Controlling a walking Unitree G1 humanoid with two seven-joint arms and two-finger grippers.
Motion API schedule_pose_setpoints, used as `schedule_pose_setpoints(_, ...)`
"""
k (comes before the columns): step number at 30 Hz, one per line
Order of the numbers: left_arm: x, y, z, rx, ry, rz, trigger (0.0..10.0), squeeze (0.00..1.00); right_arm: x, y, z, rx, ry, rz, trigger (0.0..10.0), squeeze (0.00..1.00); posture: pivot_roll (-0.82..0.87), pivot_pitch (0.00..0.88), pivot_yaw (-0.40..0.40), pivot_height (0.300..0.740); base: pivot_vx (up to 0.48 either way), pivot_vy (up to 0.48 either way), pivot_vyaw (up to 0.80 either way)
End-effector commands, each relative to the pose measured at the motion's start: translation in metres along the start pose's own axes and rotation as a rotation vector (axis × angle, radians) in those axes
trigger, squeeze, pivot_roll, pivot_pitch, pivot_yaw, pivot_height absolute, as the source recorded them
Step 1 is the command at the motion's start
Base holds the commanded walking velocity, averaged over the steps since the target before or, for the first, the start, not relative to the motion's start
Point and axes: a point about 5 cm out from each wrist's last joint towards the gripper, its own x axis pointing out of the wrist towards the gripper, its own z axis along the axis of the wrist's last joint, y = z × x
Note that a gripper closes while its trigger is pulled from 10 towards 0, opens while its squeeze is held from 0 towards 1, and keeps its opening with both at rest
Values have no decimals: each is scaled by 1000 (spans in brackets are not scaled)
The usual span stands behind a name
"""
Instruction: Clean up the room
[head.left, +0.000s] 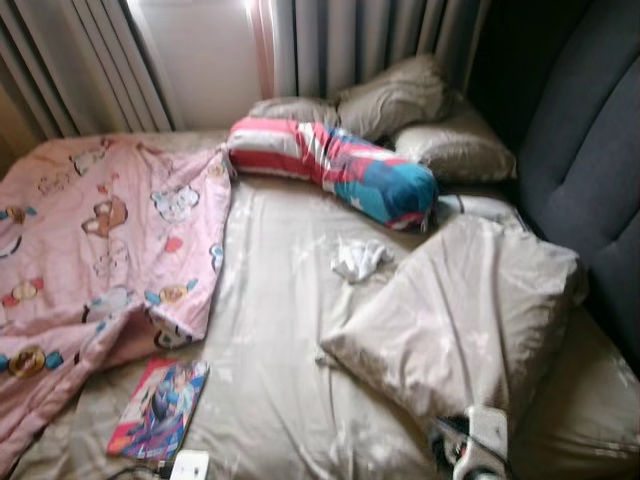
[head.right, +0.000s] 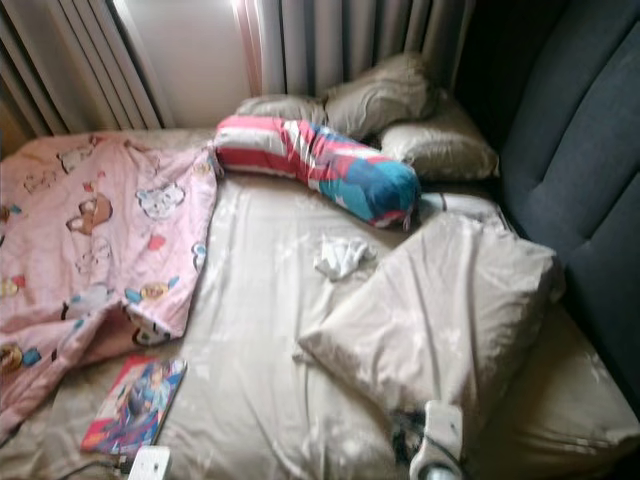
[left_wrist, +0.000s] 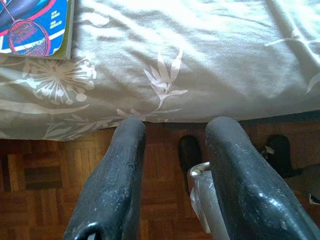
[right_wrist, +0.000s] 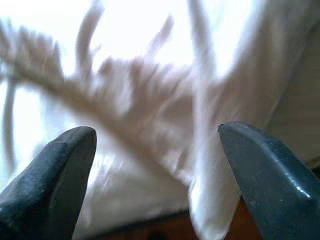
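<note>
Pillow (head.left: 455, 325): lower right of the bed (head.left: 270, 330); soft, light; best pinched at its near corner.
Right tool (right_wrist: 157, 150): fingers spread, pillow fabric just ahead.
Left tool (left_wrist: 172, 170): fingers apart, empty, low by the bed edge.
Book (head.left: 160, 408): lower left; stiff, flat.
Blanket (head.left: 100, 260): left; limp, bulky.

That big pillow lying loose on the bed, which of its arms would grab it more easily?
Probably the right. The right gripper hangs open just before the pillow, whose near corner lies by the right arm. The left gripper, also open, sits low at the bed's edge near the magazine.
</note>
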Motion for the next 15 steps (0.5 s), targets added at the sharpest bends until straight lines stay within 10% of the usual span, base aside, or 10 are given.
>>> schedule_pose_setpoints(1, -3, 2, -10, -7, 22, -4, 10000, 0, 1, -3, 6, 29, -38, -26, 10000, 0, -21, 181, 18, 740, 0, 0, 0)
schedule_pose_setpoints(15, 0, 0, 5, -18, -48, -13, 10000, 0, 0, 9, 11, 1, -116, 42, 10000, 0, -21, 186, 15, 740, 0, 0, 0)
